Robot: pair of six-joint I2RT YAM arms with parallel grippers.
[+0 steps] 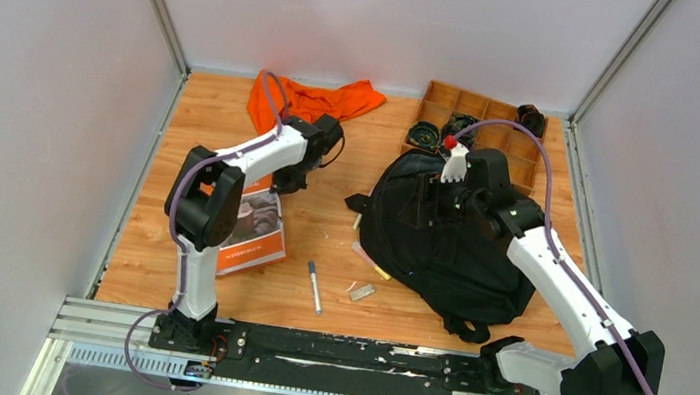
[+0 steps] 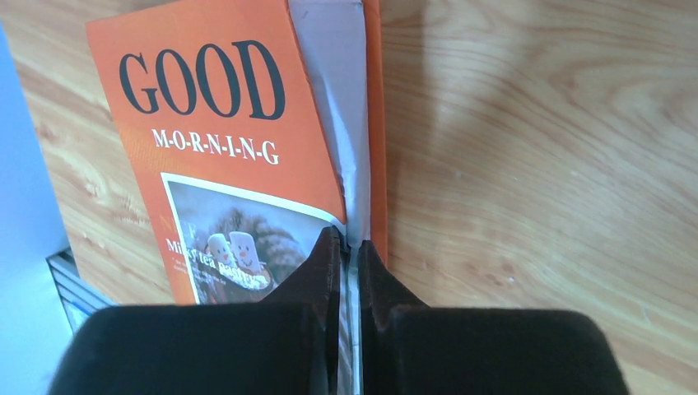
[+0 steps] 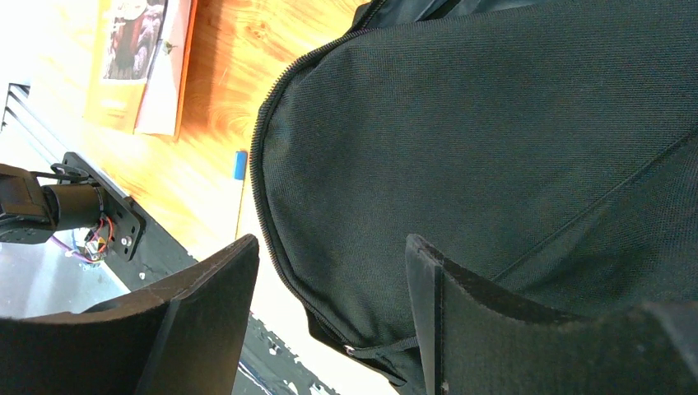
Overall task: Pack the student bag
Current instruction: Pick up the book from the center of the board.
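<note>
Left hand (image 2: 348, 243): fingers together, clamped on the thin edge of the orange book (image 2: 222, 140).
Book: flat on the counter (image 2: 535, 164), cover up, big words GOOD MORNING on it; on the left side, well apart from the bag.
Right hand (image 3: 329, 251): fingers apart, nothing pinched; hangs right over the black cloth of the student bag (image 3: 494, 123).
Bag place: lying flat on the right half of the counter, just in front of the wooden tray (image 1: 483, 108); touching it or not, cannot tell.
Bag long way: from the far end by the tray down toward the near edge, leaning a little to the right.
Bag pointing: loose straps at the near end, rounded end far away under the right hand; which end is the top, cannot tell.
Zipper: curves along the bag's edge in the right wrist view; looks open on the part that shows.
Done so far: not much, at a guess; book grabbed, nothing seen inside the bag.
Left to do: book not yet in the bag; pen (image 1: 314, 286) and a small flat thing (image 1: 362, 293) lying on the counter between book and bag; orange cloth (image 1: 313, 100) bunched at the far edge. Bag likely needs only its flap lifted first.
</note>
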